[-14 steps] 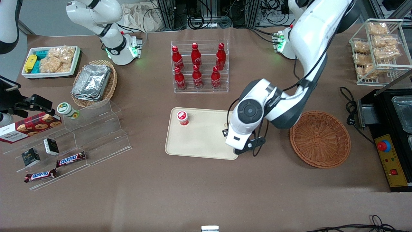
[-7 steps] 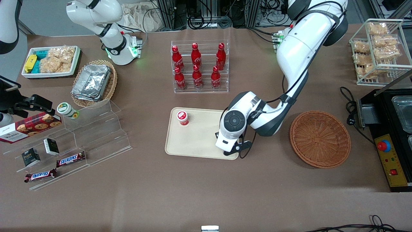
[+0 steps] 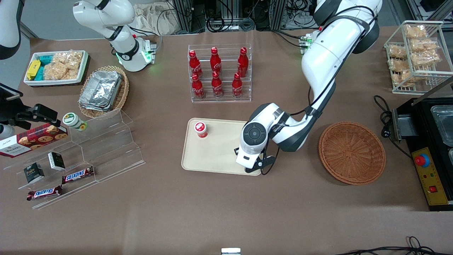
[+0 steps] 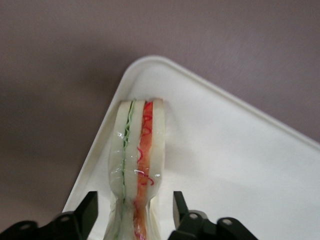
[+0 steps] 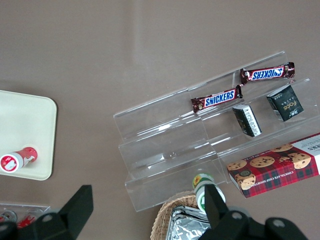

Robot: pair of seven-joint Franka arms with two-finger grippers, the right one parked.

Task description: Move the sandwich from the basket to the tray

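Hovering over the tray (image 3: 216,156), at the corner nearest the front camera on the basket's side, the gripper (image 4: 131,220) has the sandwich (image 4: 137,165) between its fingers (image 4: 86,212), open wider than the wedge's width. The sandwich is lying on the tray, its red and green filling stripes showing edge-on, just inside the tray's rounded rim. A small red-capped bottle (image 3: 201,129) is standing on the tray's corner farthest from the gripper, well apart from it. The tray's middle is lying bare. The basket (image 3: 351,153) is sitting on the table toward the working arm's end, apart from the tray. A rack of red bottles (image 3: 219,73) is standing farther from the camera than the tray.
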